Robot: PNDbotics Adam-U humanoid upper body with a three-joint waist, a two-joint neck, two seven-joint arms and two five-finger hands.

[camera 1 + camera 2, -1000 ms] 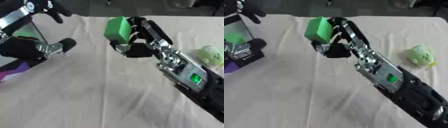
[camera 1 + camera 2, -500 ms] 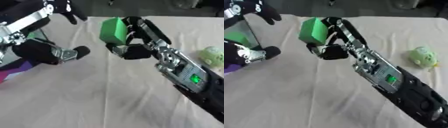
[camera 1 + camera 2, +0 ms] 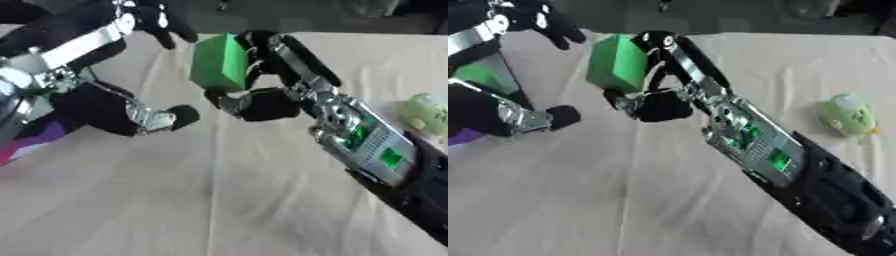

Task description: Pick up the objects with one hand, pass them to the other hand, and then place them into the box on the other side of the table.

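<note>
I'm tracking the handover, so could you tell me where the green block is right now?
The green block is held up in the right hand, above the table's far middle, with the open left hand close on its left.

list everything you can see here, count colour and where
green rectangular block: one, bright green, held above the table's far middle in the right hand
pale green rounded soft object: one, light green, lying on the cloth at the right side
beige cloth-covered table: one, beige, filling most of the view
purple item: one, purple, partly hidden at the left edge behind the left arm
second green shape: one, green, at the left edge, mostly hidden
right hand: black, fingers curled round the block
left hand: black and silver, open, thumb and fingers spread to the left of the block, not touching it
</note>
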